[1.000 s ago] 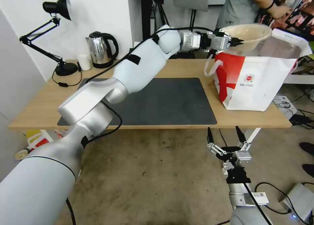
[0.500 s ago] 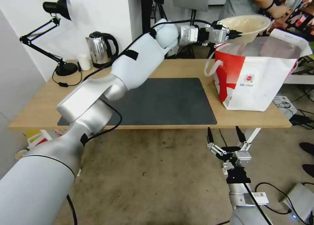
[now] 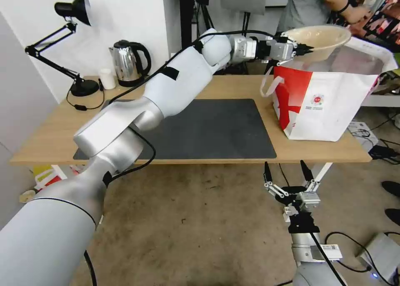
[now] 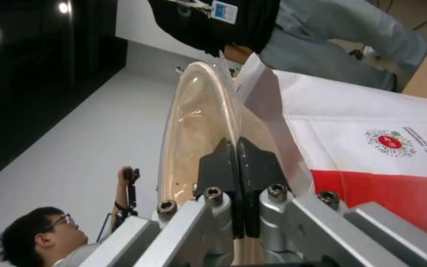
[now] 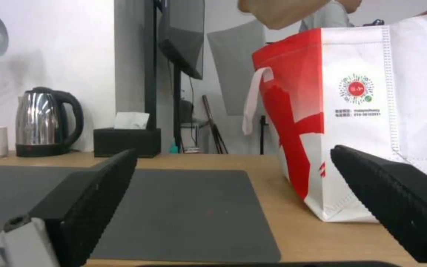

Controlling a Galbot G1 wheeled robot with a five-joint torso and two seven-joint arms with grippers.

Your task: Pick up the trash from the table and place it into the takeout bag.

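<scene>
Beige bowl [image 3: 323, 38] still above takeout bag [image 3: 333, 98], rim pinched in outstretched left claw [image 3: 306, 48]; right claw [image 3: 288, 172] spread.

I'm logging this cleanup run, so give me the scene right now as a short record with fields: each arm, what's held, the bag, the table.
left gripper: raised over the bag's open top, fingers pinched on the bowl's rim
bowl: beige, held above the bag, not inside yet
bag: white with red side, upright at the table's right end
right gripper: open, parked below the table's front edge
table: light wood, dark mat bare
kettle: back left
</scene>
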